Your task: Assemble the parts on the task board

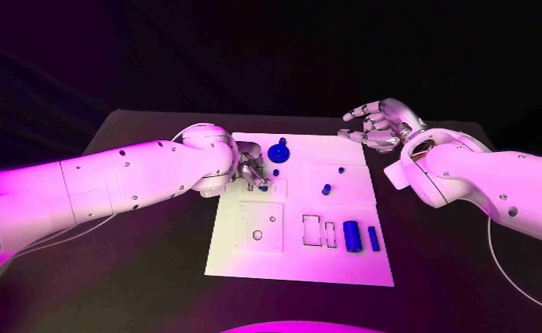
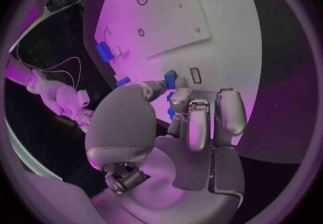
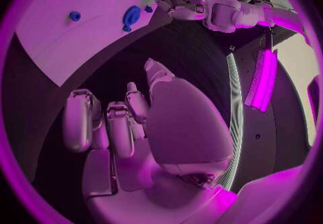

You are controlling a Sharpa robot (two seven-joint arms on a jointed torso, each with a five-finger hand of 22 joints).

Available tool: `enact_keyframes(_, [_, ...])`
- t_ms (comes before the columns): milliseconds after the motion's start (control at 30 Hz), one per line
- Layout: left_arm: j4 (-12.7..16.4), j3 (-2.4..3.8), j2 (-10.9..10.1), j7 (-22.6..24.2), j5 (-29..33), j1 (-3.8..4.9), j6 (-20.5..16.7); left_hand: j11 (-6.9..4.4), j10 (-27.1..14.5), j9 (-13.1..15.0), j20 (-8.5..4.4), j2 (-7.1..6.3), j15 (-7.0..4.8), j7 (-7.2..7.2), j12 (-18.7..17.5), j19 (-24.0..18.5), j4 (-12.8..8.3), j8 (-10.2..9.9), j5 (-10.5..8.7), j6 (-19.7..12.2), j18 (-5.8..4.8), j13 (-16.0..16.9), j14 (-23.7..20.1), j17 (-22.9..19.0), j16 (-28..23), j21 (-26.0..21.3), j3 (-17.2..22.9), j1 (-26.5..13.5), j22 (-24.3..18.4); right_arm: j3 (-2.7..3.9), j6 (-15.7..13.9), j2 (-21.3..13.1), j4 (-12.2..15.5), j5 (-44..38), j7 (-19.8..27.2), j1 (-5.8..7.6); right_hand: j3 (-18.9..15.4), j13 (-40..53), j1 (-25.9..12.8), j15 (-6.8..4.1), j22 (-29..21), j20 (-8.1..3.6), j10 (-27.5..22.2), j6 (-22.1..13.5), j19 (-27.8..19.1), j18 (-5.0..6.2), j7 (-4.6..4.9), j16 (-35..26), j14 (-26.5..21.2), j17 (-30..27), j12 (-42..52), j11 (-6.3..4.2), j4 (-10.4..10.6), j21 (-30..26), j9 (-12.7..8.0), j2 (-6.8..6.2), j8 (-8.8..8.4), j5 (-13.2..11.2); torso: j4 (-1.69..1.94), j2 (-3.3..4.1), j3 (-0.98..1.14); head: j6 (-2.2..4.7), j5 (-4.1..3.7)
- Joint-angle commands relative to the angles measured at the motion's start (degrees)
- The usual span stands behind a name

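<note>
While left robot hand (image 1: 251,167) bends down over task board (image 1: 299,258), fingertips pinch small blue part (image 2: 170,79) at board's upper-left area. Part looks light, stiff, smooth, likely slippery; best pinched by sides. Right robot hand (image 1: 378,125) hovers over counter (image 1: 147,125) past board's far-right corner, fingers apart, empty. 2 blue cylinders (image 1: 352,236) lie lower right on board.

The task board (image 1: 296,258) looks like smooth matt white plastic, the parts (image 1: 352,236) glossy blue plastic. Both hands (image 1: 251,165) (image 1: 378,125) gleam like metal; the table (image 1: 147,255) is matt black.
</note>
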Motion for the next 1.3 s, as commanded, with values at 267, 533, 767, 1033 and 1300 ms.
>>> enact_keyframes(267, [-0.9,-0.44,1.2,-0.2,0.8,-0.23,1.7,-0.32,1.3,0.2,-0.18,-0.62,-0.63,-0.81,0.7,0.8,-11.5,0.3,0.98,1.6,-1.19,0.9,5.2,12.6,0.2,0.5,12.2,-1.3,0.6,0.0,0.7,-0.1,0.2,-0.5,0.6,-0.03,0.4,-0.1,-0.3,0.1,5.0,-0.06,-0.2,0.1,-0.2,1.04,-0.13,-0.3,5.4,12.9,0.0,-0.21,0.0,-0.3,-0.1,0.46,0.25,0.2,-0.05,0.03,-0.01,-0.31,-0.19])
enact_keyframes(533, [-1.1,-0.51,1.4,-0.3,1.0,-0.23,2.4,-0.7,2.3,0.6,-0.42,-1.09,-0.91,-1.27,1.3,1.3,-11.8,0.5,1.48,2.7,-1.33,1.8,5.3,12.8,0.4,0.8,12.4,-2.6,1.3,0.0,0.7,-0.2,0.3,-0.5,0.6,-0.03,0.4,-0.1,-0.3,0.1,5.0,-0.06,-0.2,0.1,-0.2,1.04,-0.13,-0.3,5.4,12.9,0.0,-0.21,0.0,-0.3,-0.1,0.46,0.25,0.2,0.04,-0.02,-0.02,-0.49,-0.31])
enact_keyframes(767, [-1.2,-0.55,1.4,-0.2,1.1,-0.23,2.4,-1.04,3.0,0.9,-0.73,-1.7,-1.21,-1.69,1.6,1.5,-11.6,0.6,1.98,3.5,-1.36,2.2,5.3,13.0,0.5,0.8,11.6,-4.5,1.5,0.0,0.6,-0.3,0.3,-0.5,0.6,-0.03,0.4,-0.1,-0.3,0.1,5.0,-0.06,-0.2,0.1,-0.2,1.04,-0.13,-0.3,5.4,12.9,0.0,-0.21,0.0,-0.3,-0.1,0.46,0.25,0.2,0.09,-0.04,-0.03,-0.47,-0.33])
enact_keyframes(1033, [-1.5,-0.57,1.3,-0.2,1.2,-0.22,1.5,-1.48,2.9,1.5,-1.17,-2.08,-1.62,-2.29,1.4,1.6,-7.6,-0.1,0.43,4.6,-1.39,2.3,5.3,12.9,0.5,0.6,4.0,-9.6,1.5,0.0,0.5,-0.2,0.3,-0.5,0.8,-0.03,0.5,-0.3,-0.5,0.09,4.8,-0.08,-0.3,0.1,-0.4,1.11,-0.13,-0.4,5.3,12.7,0.0,-0.21,0.0,-0.6,-0.2,0.45,0.32,0.2,0.02,-0.02,-0.02,-0.45,-0.31])
enact_keyframes(1300, [-1.9,-0.57,1.2,-0.1,1.3,-0.22,0.9,-1.41,2.9,1.9,-1.17,-1.86,-1.58,-2.21,1.3,1.6,-3.5,-0.5,0.35,5.1,-1.39,2.5,5.3,12.9,0.5,0.5,-1.9,-11.7,1.5,0.0,0.4,-0.3,0.3,-0.5,0.9,-0.03,0.5,-0.5,-0.9,0.09,4.4,-0.08,-0.6,0.0,-0.8,1.27,-0.12,-0.6,5.2,12.0,-0.3,-0.2,0.1,-1.3,-0.2,0.43,0.35,0.2,0.0,-0.03,-0.02,-0.28,-0.33])
